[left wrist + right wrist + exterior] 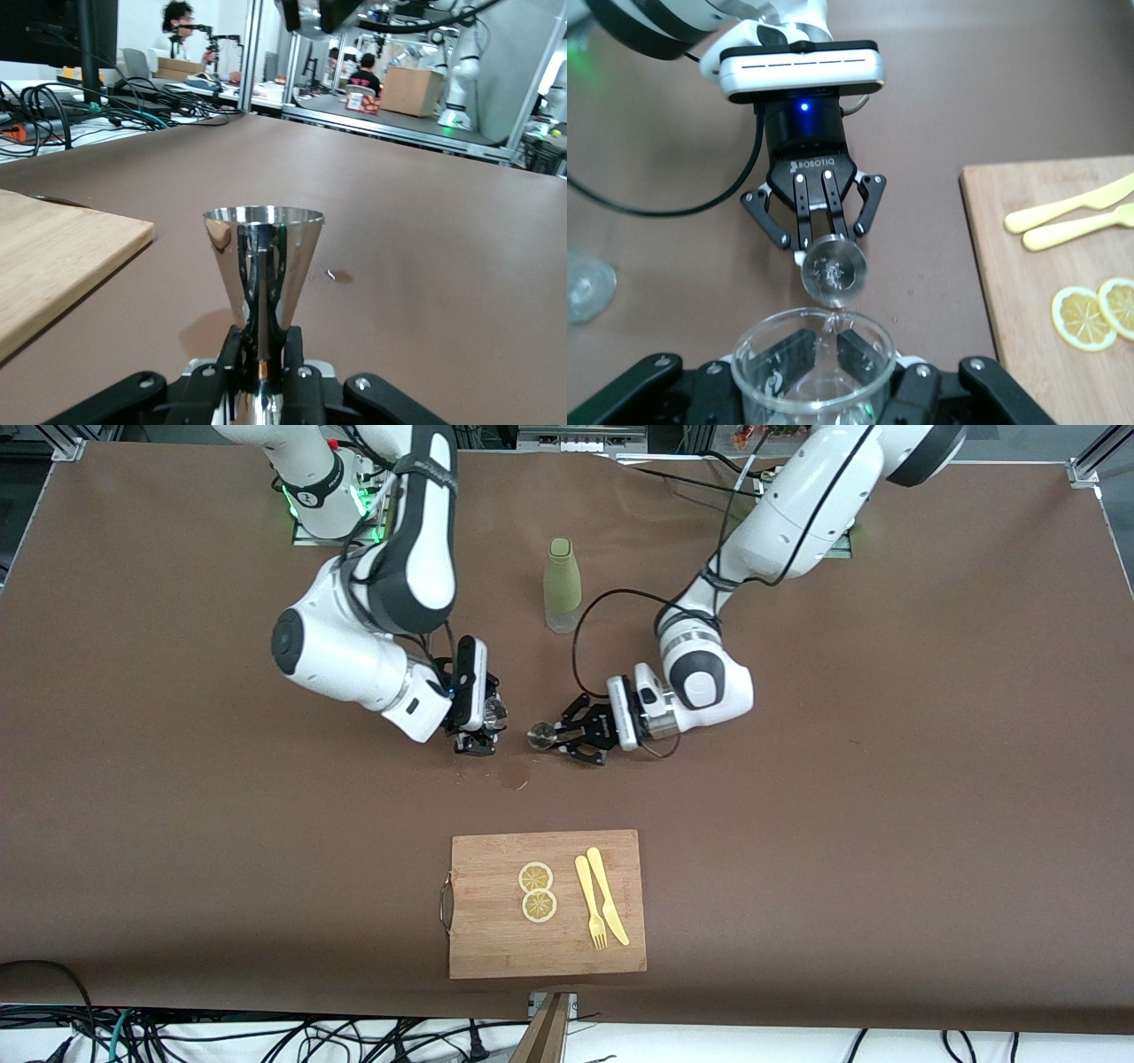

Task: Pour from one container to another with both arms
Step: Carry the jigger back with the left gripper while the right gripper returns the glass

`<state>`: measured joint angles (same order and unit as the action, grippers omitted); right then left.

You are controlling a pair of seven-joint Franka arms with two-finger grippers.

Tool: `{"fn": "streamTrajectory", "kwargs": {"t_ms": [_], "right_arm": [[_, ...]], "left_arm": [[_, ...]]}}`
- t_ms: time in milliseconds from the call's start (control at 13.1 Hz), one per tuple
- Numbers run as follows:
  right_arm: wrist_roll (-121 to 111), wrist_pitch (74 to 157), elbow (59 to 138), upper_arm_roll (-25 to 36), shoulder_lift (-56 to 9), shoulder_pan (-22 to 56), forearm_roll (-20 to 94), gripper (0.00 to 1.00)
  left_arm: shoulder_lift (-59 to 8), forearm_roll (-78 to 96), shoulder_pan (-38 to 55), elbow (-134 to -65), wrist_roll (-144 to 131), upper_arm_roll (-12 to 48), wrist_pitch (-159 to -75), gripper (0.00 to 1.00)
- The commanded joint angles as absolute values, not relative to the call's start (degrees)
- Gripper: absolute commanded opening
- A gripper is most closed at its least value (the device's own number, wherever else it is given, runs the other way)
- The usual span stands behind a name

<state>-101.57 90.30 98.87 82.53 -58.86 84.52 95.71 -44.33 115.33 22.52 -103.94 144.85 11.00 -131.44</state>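
A brown cloth-covered counter (886,824) fills the front view, silver aluminium frame corners (1088,465) at 1 and 11 o'clock. Tangled black cables (266,1041) lie on a white table at 6 o'clock. In the left wrist view, a bright workshop shows at 12 o'clock: a dark-haired seated person (177,31), brown cardboard boxes (416,90), a black monitor (53,31) at 10 o'clock.
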Motion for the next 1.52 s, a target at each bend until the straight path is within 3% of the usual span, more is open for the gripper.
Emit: {"fn": "streamTrajectory", "kwargs": {"t_ms": [0, 152, 533, 761, 1066, 1447], "right_arm": [[-102.2, 82.3, 96.1, 80.6, -57.3, 77.3, 101.3, 0.21], [-107.5, 79.7, 96.1, 77.8, -56.3, 72.0, 102.4, 0.21], [-123.8, 74.2, 96.2, 63.5, -51.6, 54.1, 99.3, 0.21], [-131.9, 72.8, 96.2, 56.5, -51.3, 44.9, 95.2, 0.21], [-142.5, 72.2, 96.2, 46.3, -51.4, 32.6, 88.4, 0.21], [-153.4, 72.3, 96.1, 37.5, -55.4, 19.8, 80.9, 0.21]], "left_arm": [[-37.7, 108.3, 16.4, -112.8, 145.1, 11.3, -125.2, 0.00], [-37.4, 103.8, 10.7, -115.2, 149.4, 11.3, -119.6, 0.00], [-37.4, 86.4, -6.9, -118.7, 153.7, 10.0, -106.6, 0.00], [-37.0, 77.1, -9.8, -118.0, 154.0, 1.9, -97.8, 0.00], [-37.4, 67.8, -16.9, -116.9, 156.2, -2.5, -90.5, 0.00], [-40.8, 60.0, -26.6, -113.1, 160.7, -2.7, -86.4, 0.00]]}}
